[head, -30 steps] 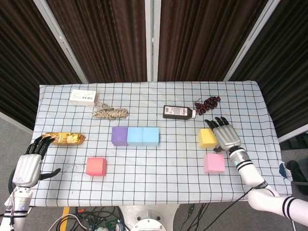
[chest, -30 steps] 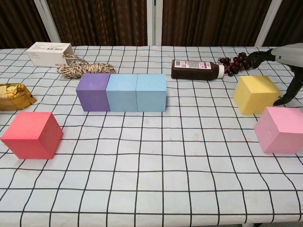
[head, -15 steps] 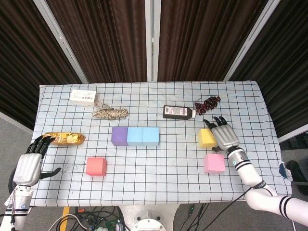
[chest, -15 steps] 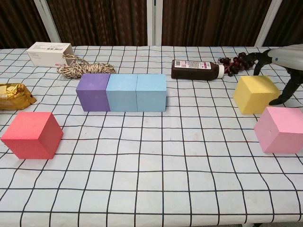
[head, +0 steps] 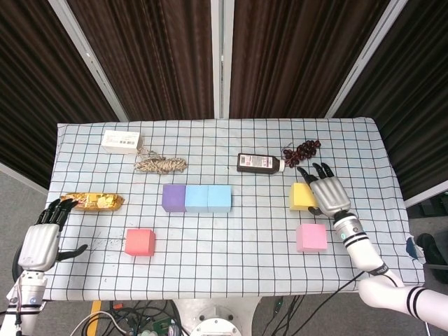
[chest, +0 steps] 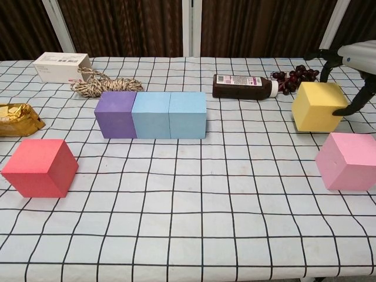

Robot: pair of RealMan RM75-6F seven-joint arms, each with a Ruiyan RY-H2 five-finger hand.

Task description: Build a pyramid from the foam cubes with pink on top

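A purple cube [head: 173, 197] and two light-blue cubes [head: 196, 198] [head: 219, 198] stand touching in a row at the table's middle. The red cube [head: 140, 242] sits alone at front left, and the pink cube [head: 311, 238] at front right. Just behind the pink one, my right hand [head: 329, 195] grips the yellow cube [chest: 316, 106] from its right side, thumb at the front; the cube hangs slightly above the cloth. My left hand [head: 42, 241] hovers off the table's front-left corner, fingers apart and holding nothing.
A dark bottle [head: 259, 163] lies behind the yellow cube beside a bunch of dark grapes [head: 302, 149]. At back left are a coil of rope [head: 161, 164] and a white box [head: 121, 140]. A gold packet [head: 92, 202] lies at the left edge.
My right hand closed around the yellow cube and raised it a little off the cloth. The left hand and the other cubes have stayed put.
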